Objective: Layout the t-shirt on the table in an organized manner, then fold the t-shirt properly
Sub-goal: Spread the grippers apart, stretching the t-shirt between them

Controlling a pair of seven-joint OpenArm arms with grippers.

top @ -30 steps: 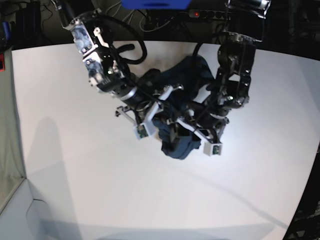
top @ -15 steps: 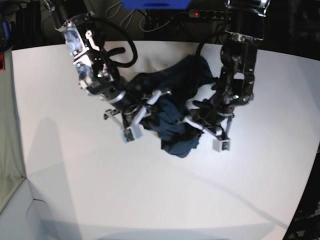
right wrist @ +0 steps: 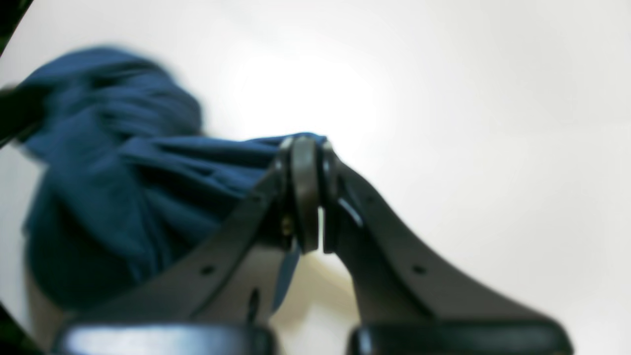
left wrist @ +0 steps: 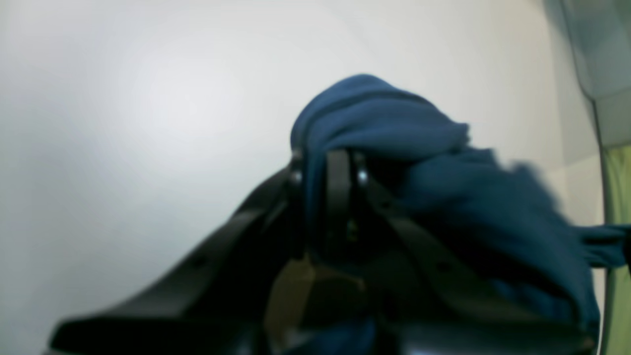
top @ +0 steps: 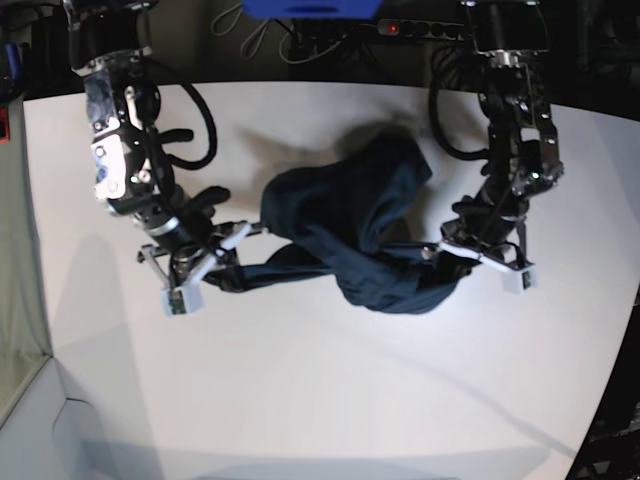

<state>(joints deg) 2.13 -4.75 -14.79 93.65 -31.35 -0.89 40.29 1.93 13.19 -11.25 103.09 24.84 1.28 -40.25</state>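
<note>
Both grippers, left (top: 447, 250) and right (top: 232, 270), fingers clamped on the t-shirt (top: 350, 215), stretched above the worktop (top: 300, 400); thin pinches could slip, dropping cloth bunched.

Soft matt navy cloth t-shirt (top: 345, 225); smooth matt white table (top: 300, 390); glossy black plastic fingers (right wrist: 304, 192).

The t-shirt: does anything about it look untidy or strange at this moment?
Yes. The t-shirt is not flat: it hangs bunched and twisted between the right gripper and the left gripper, both shut on cloth, with a crumpled lump in the middle on the table. No damage shows.
</note>
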